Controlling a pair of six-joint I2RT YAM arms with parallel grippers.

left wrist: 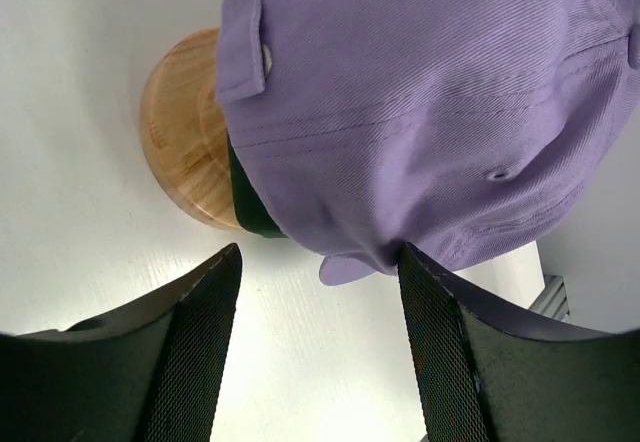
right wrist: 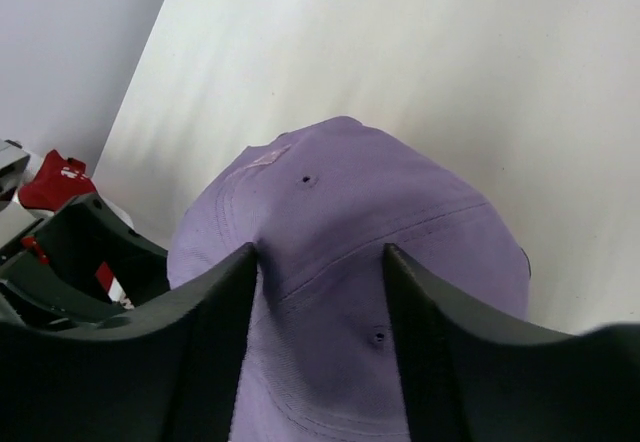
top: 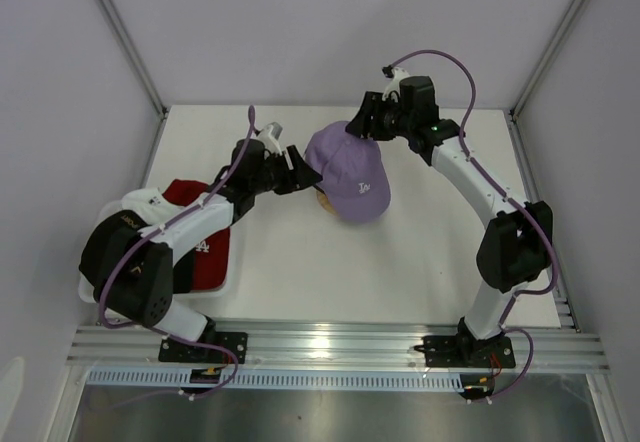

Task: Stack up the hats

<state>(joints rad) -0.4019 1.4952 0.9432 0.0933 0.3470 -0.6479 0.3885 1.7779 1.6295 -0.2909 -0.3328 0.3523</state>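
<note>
— What takes up the most room?

— The white tabletop (top: 300,282). At its left edge sits a white basket (top: 233,272), largely hidden under the left arm (top: 150,252). A red cap (top: 208,260) with white lettering lies in it.

— And the lavender cap?

— The lavender cap (top: 350,177) sits mid-table on a round wooden stand (left wrist: 185,142), draped over it. Only the stand's near-left edge peeks out from under the fabric.

— The red cap is apart from it?

— Well apart, over at the left.

— How is the left gripper?

— The left gripper (left wrist: 320,257) stands open at the cap's left side. Its fingers are spread, with the cap's lower edge just at one fingertip (left wrist: 415,262).

— And the right one?

— The right gripper (right wrist: 318,252) is at the far side of the cap, also open. Its fingers straddle a ridge of the crown, and the fabric between them is creased.
</note>
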